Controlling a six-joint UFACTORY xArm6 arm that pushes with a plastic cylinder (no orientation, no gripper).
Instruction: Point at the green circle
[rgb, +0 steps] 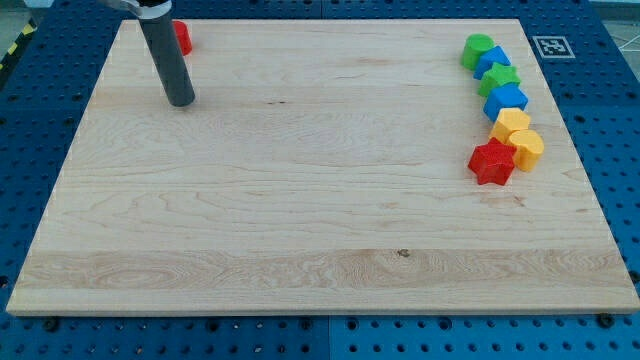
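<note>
The green circle sits at the top right of the wooden board, at the head of a column of blocks. My tip rests on the board at the view's upper left, far to the left of the green circle. A red block lies just above my tip, partly hidden behind the rod.
Below the green circle run a blue block, a green star, a blue block, a yellow block, a yellow block and a red star. A marker tag lies off the board's top right corner.
</note>
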